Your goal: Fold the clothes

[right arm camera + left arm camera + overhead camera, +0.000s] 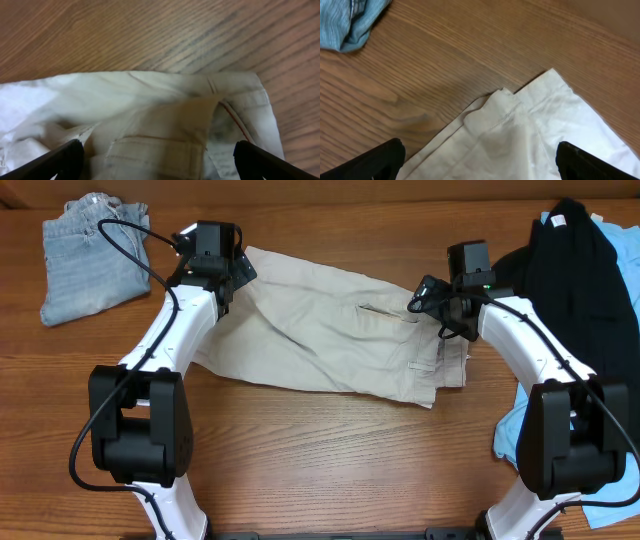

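The pale beige shorts (pixel 330 330) lie spread across the middle of the table, waistband at the right. My left gripper (pixel 232 275) is open above the shorts' far left leg hem (pixel 520 130), fingers wide apart. My right gripper (pixel 440 305) is open above the waistband end (pixel 165 135), its fingers either side of a belt loop. The light-blue denim (pixel 88 265) lies folded at the far left and shows in the left wrist view (pixel 347 20). The black garment (pixel 580 280) lies at the far right over the sky-blue top (pixel 512 430).
The wooden table (pixel 330 460) runs bare along the front, between the two arm bases. Black cables hang from both arms near the grippers.
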